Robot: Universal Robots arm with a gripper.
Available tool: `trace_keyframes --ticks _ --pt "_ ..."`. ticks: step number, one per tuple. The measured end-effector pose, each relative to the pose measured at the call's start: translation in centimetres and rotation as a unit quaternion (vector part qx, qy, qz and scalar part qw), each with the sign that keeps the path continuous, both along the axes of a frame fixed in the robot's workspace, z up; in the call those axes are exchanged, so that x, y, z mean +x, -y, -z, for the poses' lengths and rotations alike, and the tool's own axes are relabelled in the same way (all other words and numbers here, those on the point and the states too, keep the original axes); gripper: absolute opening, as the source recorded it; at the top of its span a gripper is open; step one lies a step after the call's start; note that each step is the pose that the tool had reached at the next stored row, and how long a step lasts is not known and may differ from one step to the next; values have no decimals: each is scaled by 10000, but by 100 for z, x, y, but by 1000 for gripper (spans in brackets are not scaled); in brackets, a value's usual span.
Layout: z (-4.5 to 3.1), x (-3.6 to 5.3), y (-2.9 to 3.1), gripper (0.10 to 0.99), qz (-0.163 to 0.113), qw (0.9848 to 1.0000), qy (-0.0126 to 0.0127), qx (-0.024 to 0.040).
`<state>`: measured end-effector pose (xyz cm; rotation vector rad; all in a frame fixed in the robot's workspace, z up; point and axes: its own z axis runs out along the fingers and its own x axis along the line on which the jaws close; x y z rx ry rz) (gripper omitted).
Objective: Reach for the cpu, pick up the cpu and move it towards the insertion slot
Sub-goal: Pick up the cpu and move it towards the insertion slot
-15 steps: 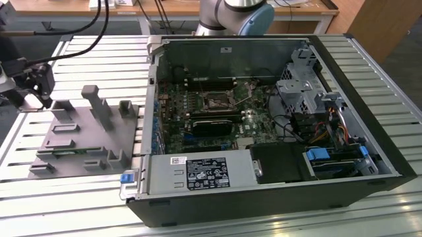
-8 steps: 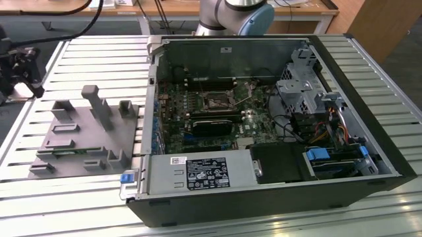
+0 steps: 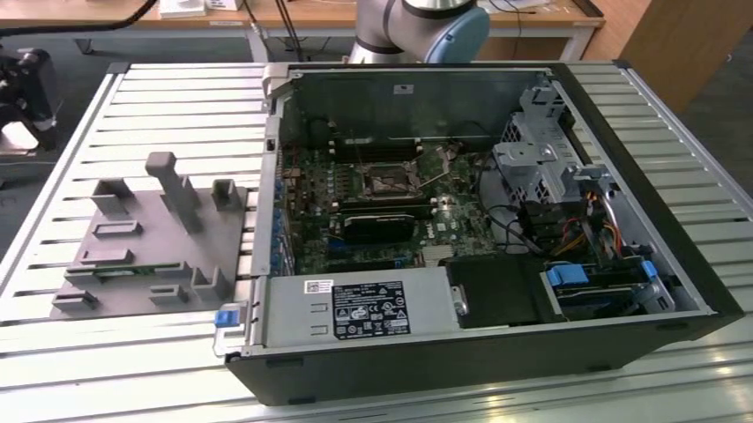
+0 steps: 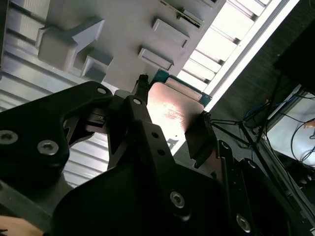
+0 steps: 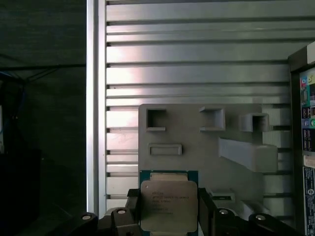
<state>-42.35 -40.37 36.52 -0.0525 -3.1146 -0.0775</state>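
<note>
- Black fingers (image 5: 205,211) of your gripper (image 5: 169,194) clamp the chip (image 5: 169,206) by two opposite edges, as both wrist views show.
- Between the fingers, the chip faces up with its metal lid, a green rim around it. It appears lifted clear of the grey tray (image 5: 197,147) beneath.
- Expect a light, thin, stiff part. The lid is probably slick and the underside fragile, so your hold on the edges looks like the right one.
- Beyond the fingertips, one of the tray's pockets holds a green memory stick and the others look bare, with upright posts standing among them.
- Well apart from the fingers, the socket (image 3: 385,182) sits on the board inside the open computer case (image 3: 471,366). The case also holds a finned block (image 3: 379,225), a power supply (image 3: 353,308) and cables.
</note>
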Motion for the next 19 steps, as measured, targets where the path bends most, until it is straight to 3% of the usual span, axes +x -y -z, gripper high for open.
trace_keyframes --ticks 6,9,12,19 --pt "-271 0 0 545 0 10000 1 1" --pt "-363 10 1 545 -1 10000 3 1" --pt "-388 79 0 545 1 10000 4 1" --pt "-391 346 0 545 1 10000 3 2"
